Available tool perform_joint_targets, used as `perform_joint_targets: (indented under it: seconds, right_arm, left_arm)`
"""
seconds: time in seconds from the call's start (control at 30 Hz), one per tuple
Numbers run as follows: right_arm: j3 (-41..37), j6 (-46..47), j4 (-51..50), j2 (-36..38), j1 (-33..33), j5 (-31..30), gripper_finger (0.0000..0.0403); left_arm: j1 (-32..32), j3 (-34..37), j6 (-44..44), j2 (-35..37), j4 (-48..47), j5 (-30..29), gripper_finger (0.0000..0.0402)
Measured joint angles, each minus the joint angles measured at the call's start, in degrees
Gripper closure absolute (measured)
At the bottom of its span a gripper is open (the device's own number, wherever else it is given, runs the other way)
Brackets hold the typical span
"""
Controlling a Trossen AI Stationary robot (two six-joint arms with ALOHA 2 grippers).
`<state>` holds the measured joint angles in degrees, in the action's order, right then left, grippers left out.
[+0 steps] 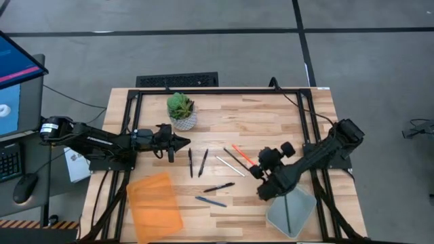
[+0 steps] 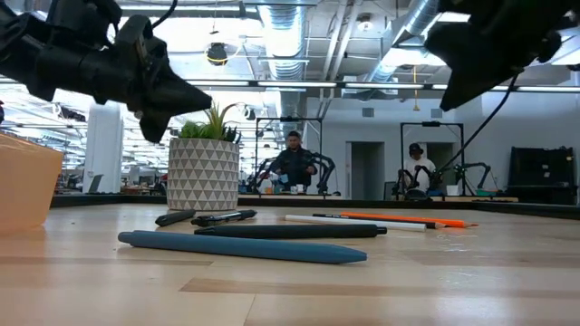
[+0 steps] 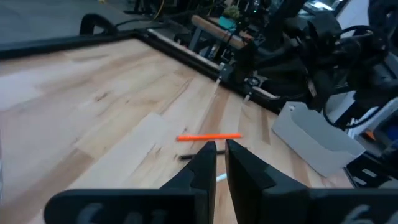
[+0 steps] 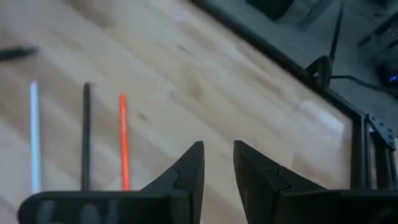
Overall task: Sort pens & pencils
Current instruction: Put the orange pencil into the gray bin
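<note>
My right gripper (image 4: 217, 163) hangs w/ jaws apart by a narrow gap, nothing in them, above bare wood just beside the orange pencil (image 1: 243, 155), which lies next to a dark stick (image 4: 86, 134) and a white pencil (image 1: 228, 165). My left gripper (image 3: 221, 163) is nearly clenched, only a slit between fingers, holding nothing, hovering near the potted plant (image 1: 181, 110) on the table's left. Black pens (image 1: 196, 163) lie side by side mid-table; another black pen (image 1: 218, 187) and the blue pen (image 1: 211, 201) sit closer to the front edge. Grey bin (image 1: 291, 210) at front right has one thin stick in it already; orange bin (image 1: 154, 205) at front left. Risks, imo: the three sticks by my right jaws lie close together, so a drop could pinch two at once or roll the neighbour off; thin round pencil may slip from the tips; dark stick is easy to misread as pen vs pencil → wrong bin.
</note>
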<state>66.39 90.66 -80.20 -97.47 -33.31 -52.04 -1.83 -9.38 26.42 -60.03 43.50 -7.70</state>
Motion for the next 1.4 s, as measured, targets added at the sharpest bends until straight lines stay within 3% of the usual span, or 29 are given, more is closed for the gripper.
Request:
perform_joint_targets:
  seconds: [0.13,0.2,0.4,0.57,0.8,0.93,1.03,1.23,1.4]
  right_arm:
    - [-4.8,10.7,2.1,2.8,0.0,-2.3,0.0294]
    - [-7.5,11.3,7.1,3.8,-0.4,-4.1,0.0294]
    - [-15.4,-4.1,28.9,5.7,-0.7,-3.6,0.0294]
    - [-21.2,-11.8,43.1,7.2,1.4,-2.5,0.0294]
    - [-25.4,-21.5,47.6,12.8,4.6,6.7,0.0294]
    - [-28.0,-23.6,50.7,19.2,7.1,8.5,0.0294]
    - [-30.1,-32.0,61.8,23.2,8.0,11.9,0.0294]
    - [-36.8,-53.7,89.1,24.7,9.6,28.6,0.0294]
    - [-39.7,-59.2,92.5,24.6,10.7,28.0,0.0294]
  left_arm:
    - [0.0,-2.4,-1.9,0.0,-5.8,0.0,0.0376]
    - [0.0,-3.2,-2.2,0.0,-9.1,0.0,0.0376]
    - [0.0,-3.8,-3.3,0.0,-10.7,-0.3,0.0376]
    - [0.0,-3.8,-3.5,0.0,-10.8,-0.3,0.0376]
    - [0.0,-3.8,-3.6,0.0,-10.6,-0.5,0.0376]
    - [0.0,-3.8,-4.8,0.0,-10.3,-0.5,0.0376]
    - [0.0,-3.8,-5.0,0.0,-10.5,-0.5,0.0376]
    - [0.0,-3.8,-6.9,0.0,-11.2,-0.5,0.0376]
    - [0.0,-3.8,-7.4,0.0,-11.7,-0.5,0.0376]
